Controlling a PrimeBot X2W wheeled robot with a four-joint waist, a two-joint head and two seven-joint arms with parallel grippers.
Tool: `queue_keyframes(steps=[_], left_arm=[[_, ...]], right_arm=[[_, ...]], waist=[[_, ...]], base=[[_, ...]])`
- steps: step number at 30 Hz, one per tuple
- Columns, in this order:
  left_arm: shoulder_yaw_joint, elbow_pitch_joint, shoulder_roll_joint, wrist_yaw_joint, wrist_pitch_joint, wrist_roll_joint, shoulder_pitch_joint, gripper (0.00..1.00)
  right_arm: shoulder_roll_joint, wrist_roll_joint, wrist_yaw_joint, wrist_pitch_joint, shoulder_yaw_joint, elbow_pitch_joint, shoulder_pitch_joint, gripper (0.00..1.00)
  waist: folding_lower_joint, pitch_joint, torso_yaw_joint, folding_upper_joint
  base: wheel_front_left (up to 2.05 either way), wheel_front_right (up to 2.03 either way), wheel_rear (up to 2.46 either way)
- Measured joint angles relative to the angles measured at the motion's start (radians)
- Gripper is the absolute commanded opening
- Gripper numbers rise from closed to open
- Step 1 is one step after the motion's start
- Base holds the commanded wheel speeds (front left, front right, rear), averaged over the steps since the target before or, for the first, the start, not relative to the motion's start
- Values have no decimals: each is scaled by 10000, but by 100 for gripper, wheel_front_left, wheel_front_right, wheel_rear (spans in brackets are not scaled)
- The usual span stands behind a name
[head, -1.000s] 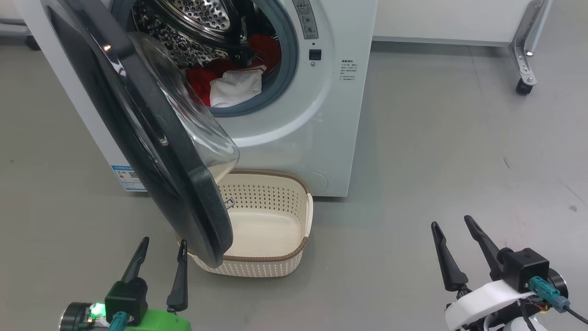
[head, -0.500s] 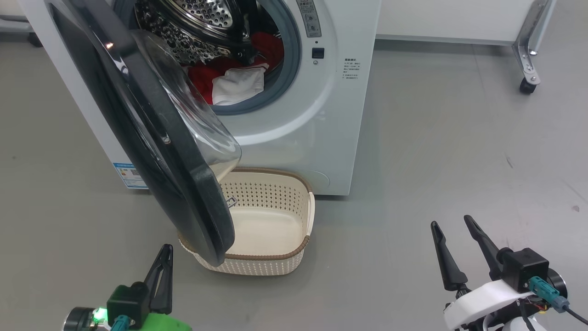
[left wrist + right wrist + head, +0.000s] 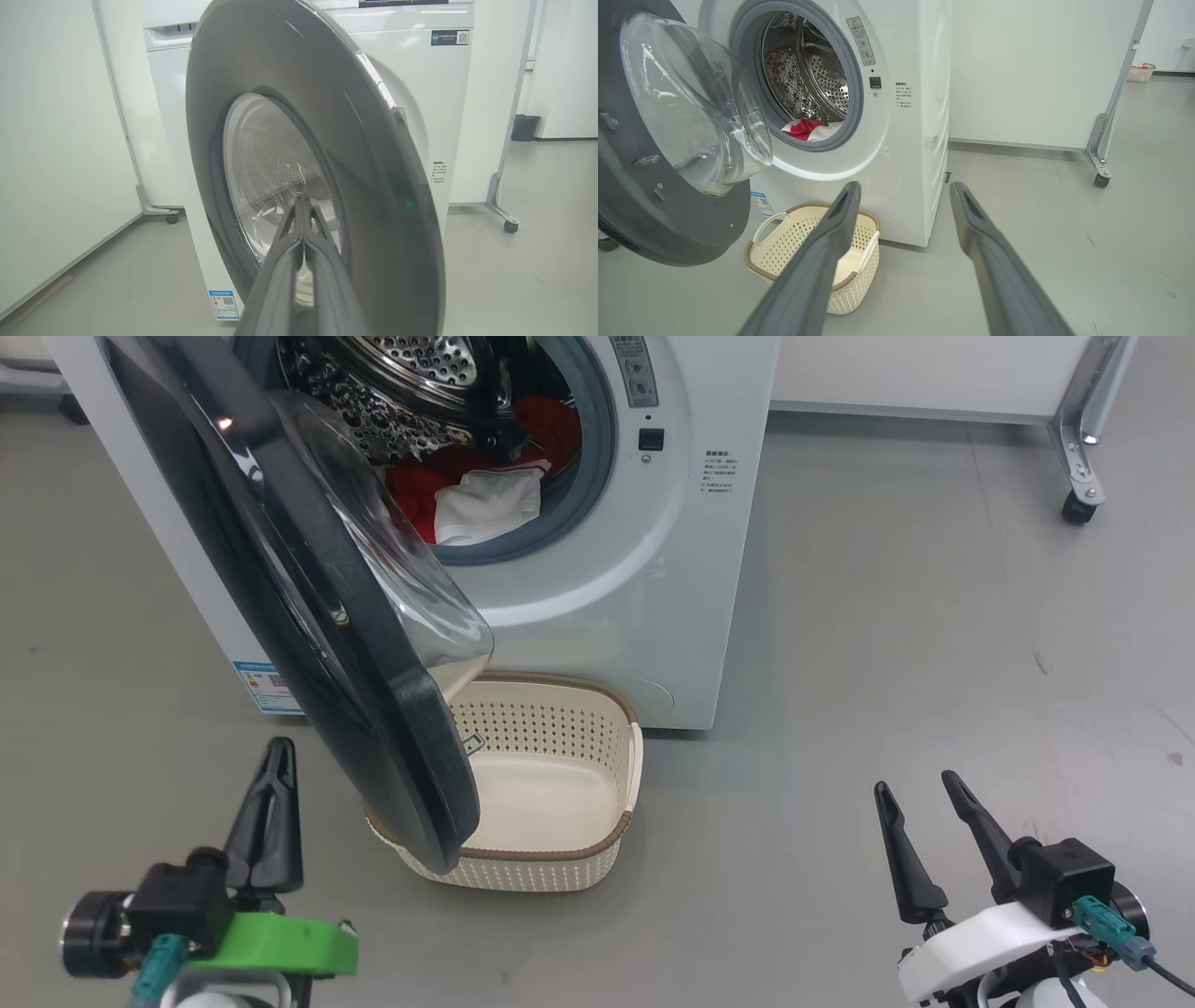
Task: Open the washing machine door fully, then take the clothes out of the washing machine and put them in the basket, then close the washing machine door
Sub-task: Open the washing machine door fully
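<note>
The washing machine [image 3: 653, 569] stands with its door [image 3: 308, 616] partly open, swung out over the basket [image 3: 597, 845] on the floor. Inside the drum lie the clothes: a red garment [image 3: 415, 490] and a white cloth [image 3: 490, 504]. My left gripper [image 3: 280, 751] is shut and empty, in the air to the left of the door's bottom edge. In the left wrist view its closed fingertips [image 3: 302, 200] point at the door's outer face [image 3: 373, 140]. My right gripper [image 3: 916, 784] is open and empty, well to the right of the machine. The right wrist view shows the basket [image 3: 752, 261] and the clothes [image 3: 803, 128].
A white panel on a castor leg [image 3: 1078, 476] stands at the back right. Grey floor spreads to the right of the machine. A white wall [image 3: 56, 140] runs along the machine's left side. The basket sits right against the machine's front.
My left gripper closed its fingers and moved left, away from the door's lower edge, with the wrist turned. The right arm stayed still. The head camera shifted slightly.
</note>
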State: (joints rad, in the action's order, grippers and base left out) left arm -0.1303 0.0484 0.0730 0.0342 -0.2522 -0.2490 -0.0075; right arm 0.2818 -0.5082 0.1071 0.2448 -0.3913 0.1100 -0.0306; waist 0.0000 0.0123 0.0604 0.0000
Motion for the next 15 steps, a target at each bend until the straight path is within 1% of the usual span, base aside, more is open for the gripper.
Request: queue_keyframes(steps=[3,10,15], left_arm=[[336,-399,40,0,0,-102,-270,0],[662,-1241,355,-2,-44,-48,-1033,0],[602,-1536,447,-109,-46,-42,-1397,0]], right_arm=[[-35,4,-2,0,21,0,1,100],[-148,23,-35,0,27,21,1,100],[-232,127,-82,0,27,23,10,100]], waist=[[0,-14,-2,0],[0,-23,-33,0],[0,10,-102,0]], base=[[0,0,0],[0,0,0],[0,0,0]])
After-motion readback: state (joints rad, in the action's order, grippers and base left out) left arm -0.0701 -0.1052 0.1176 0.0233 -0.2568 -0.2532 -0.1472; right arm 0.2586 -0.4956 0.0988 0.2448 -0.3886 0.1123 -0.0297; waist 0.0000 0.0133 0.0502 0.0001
